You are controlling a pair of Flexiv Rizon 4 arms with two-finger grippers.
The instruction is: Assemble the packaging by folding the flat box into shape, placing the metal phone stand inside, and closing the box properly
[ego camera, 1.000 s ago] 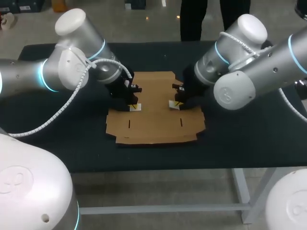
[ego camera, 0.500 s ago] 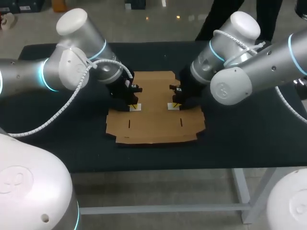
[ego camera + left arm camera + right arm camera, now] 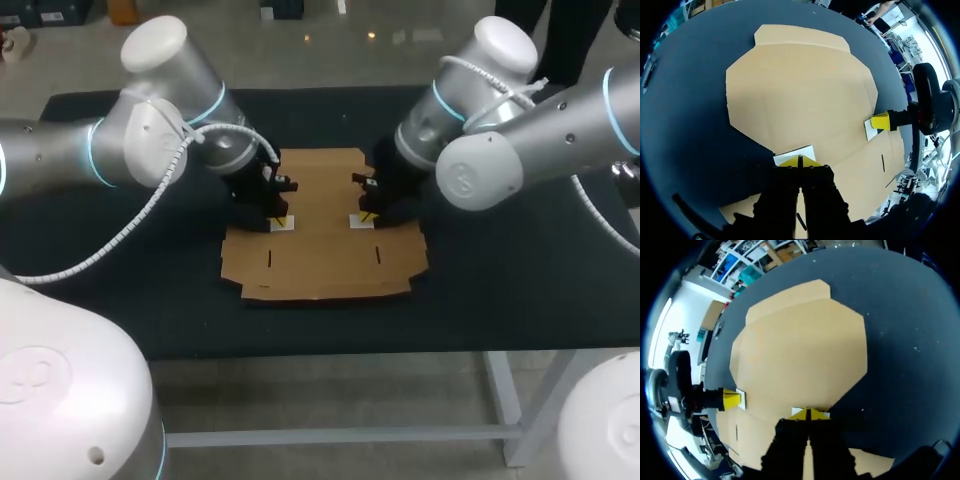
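Flat cardboard box lying unfolded mid-bench, left pincer and right pincer each pressed together, tips down on white patches at its opposite side edges

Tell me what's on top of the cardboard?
The left tool and right tool, each with shut yellow tips at a small white patch. Whatever lies under the tips or under the cardboard is covered.

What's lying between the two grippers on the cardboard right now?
Nothing but bare cardboard of the flat box lies between the left gripper and the right gripper; the head view shows it.
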